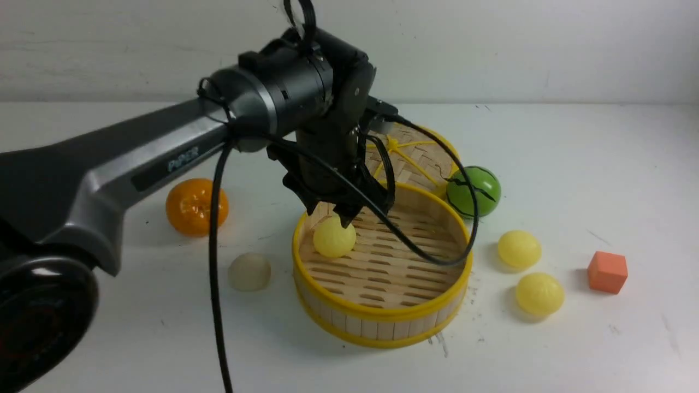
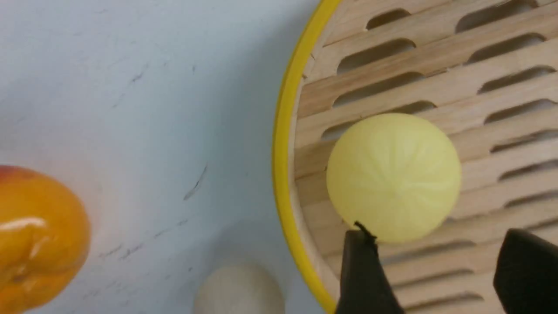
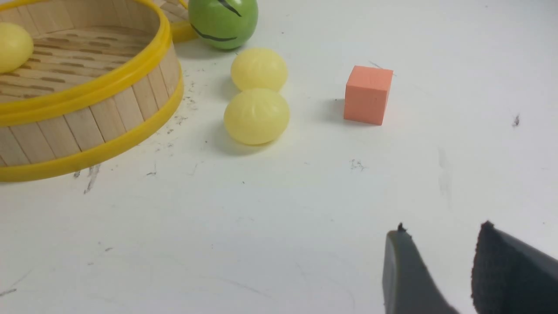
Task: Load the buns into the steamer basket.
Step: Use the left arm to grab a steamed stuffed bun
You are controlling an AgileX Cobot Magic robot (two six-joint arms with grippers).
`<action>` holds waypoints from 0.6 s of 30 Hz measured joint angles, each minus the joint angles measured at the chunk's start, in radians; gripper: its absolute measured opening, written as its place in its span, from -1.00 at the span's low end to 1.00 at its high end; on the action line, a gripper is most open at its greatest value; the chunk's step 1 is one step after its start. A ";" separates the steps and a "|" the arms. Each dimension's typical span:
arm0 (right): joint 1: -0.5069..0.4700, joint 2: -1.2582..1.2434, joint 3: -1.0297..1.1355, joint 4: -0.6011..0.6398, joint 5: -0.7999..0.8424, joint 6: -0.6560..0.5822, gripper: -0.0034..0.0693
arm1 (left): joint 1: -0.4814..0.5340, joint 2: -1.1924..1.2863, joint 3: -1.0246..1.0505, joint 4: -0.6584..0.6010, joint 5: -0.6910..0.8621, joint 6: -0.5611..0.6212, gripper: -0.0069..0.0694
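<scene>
The steamer basket [image 1: 382, 314] stands mid-table, and one pale yellow bun [image 1: 334, 237] lies on its slatted floor by the left wall. My left gripper [image 1: 330, 214] hangs just above that bun, open; in the left wrist view the bun [image 2: 393, 176] rests free on the slats beyond the parted left gripper [image 2: 436, 237], just inside the basket rim [image 2: 283, 152]. Two more yellow buns [image 1: 519, 249] [image 1: 539, 293] sit right of the basket, and a beige bun [image 1: 249, 271] sits to its left. My right gripper [image 3: 442, 229] is open over bare table, holding nothing.
A glossy orange [image 1: 196, 206] lies left of the basket. The woven lid [image 1: 420, 158] and a green striped ball [image 1: 473, 191] sit behind the basket. An orange-red cube [image 1: 607, 272] stands at the right. The left arm's cable drapes across the basket.
</scene>
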 joint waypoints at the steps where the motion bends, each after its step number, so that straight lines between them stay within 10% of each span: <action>1: 0.000 0.000 0.000 0.000 0.000 0.000 -0.25 | 0.000 -0.045 0.000 -0.001 0.035 -0.003 0.21; 9: 0.000 0.000 0.000 0.000 0.000 0.000 -0.25 | 0.118 -0.222 0.108 -0.068 0.083 -0.013 -0.76; 18: 0.000 0.000 0.000 0.000 0.000 0.000 -0.25 | 0.270 -0.197 0.412 -0.204 -0.065 0.048 -0.85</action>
